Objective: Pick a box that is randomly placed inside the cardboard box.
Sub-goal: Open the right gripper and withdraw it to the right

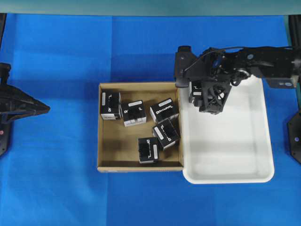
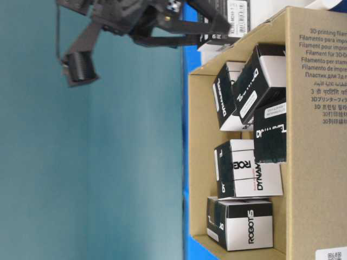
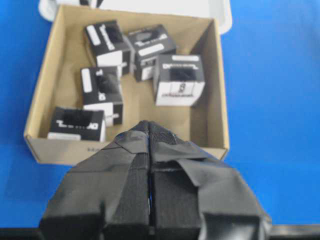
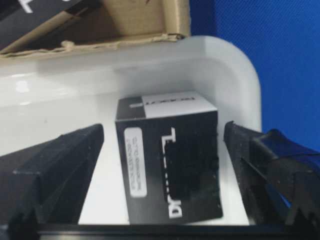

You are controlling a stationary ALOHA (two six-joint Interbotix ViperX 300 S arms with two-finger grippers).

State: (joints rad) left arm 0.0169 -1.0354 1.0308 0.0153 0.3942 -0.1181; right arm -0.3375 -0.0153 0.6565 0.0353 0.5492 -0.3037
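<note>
The brown cardboard box [image 1: 100, 127] lies mid-table and holds several black boxes with white labels, such as one [image 1: 133, 113] near its far wall and another [image 1: 148, 149] near its front wall. One more black box [image 4: 170, 165] stands on the floor of the white tray [image 1: 230, 141], in its far left corner. My right gripper [image 4: 164, 131] is open around that box, with a gap at each finger. It hides most of the box from overhead. My left gripper [image 3: 149, 126] is shut on nothing and hovers short of the cardboard box's left wall [image 3: 125, 150].
The white tray's rim [image 4: 220, 65] touches the cardboard box's right wall. Blue cloth [image 1: 56, 188] covers the table all round. The left arm [image 1: 23, 107] sits at the far left edge. A black mount [image 1: 294, 136] stands at the right edge.
</note>
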